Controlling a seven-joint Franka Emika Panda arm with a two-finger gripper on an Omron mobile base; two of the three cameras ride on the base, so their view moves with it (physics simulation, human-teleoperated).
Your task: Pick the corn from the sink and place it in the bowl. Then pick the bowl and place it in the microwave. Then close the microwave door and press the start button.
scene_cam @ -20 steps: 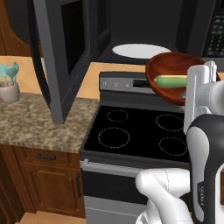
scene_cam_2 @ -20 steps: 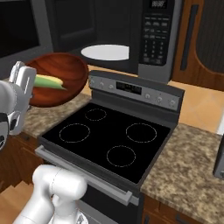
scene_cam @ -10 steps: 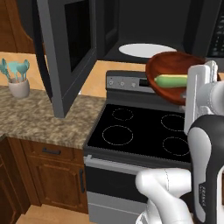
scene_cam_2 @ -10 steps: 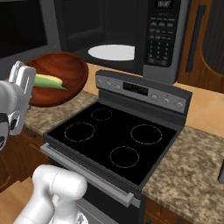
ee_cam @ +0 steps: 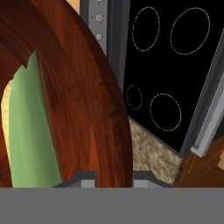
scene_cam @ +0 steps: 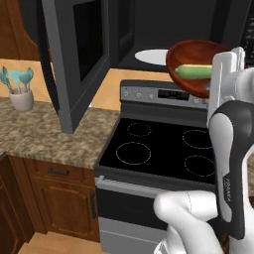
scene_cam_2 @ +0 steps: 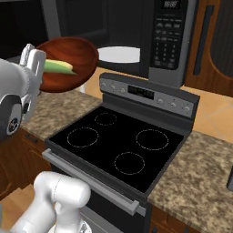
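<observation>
My gripper (scene_cam: 217, 79) (scene_cam_2: 40, 68) (ee_cam: 114, 177) is shut on the rim of the reddish-brown bowl (scene_cam: 188, 53) (scene_cam_2: 73, 52) (ee_cam: 105, 100). It holds the bowl in the air above the stove's back edge. The corn (scene_cam: 192, 71) (scene_cam_2: 59, 67) (ee_cam: 30, 131), yellow with a green husk, lies inside the bowl. Just behind the bowl is the black microwave (scene_cam: 149, 20) (scene_cam_2: 168, 36), with its white turntable (scene_cam: 150, 56) (scene_cam_2: 119, 54) exposed. The microwave door (scene_cam: 74, 59) hangs wide open to the left. The button panel is on the microwave's right side. The sink is out of view.
Below the bowl is the black cooktop (scene_cam: 158, 149) (scene_cam_2: 118, 145) with a grey control strip (scene_cam: 163, 94). Granite counter (scene_cam: 44, 134) flanks the stove on both sides. A white cup of teal utensils (scene_cam: 20, 92) stands at the far left. Wooden cabinets sit under the counter.
The whole scene has shifted in both base views, so the camera moved with the base to the left. The bowl and corn stay in the same grip.
</observation>
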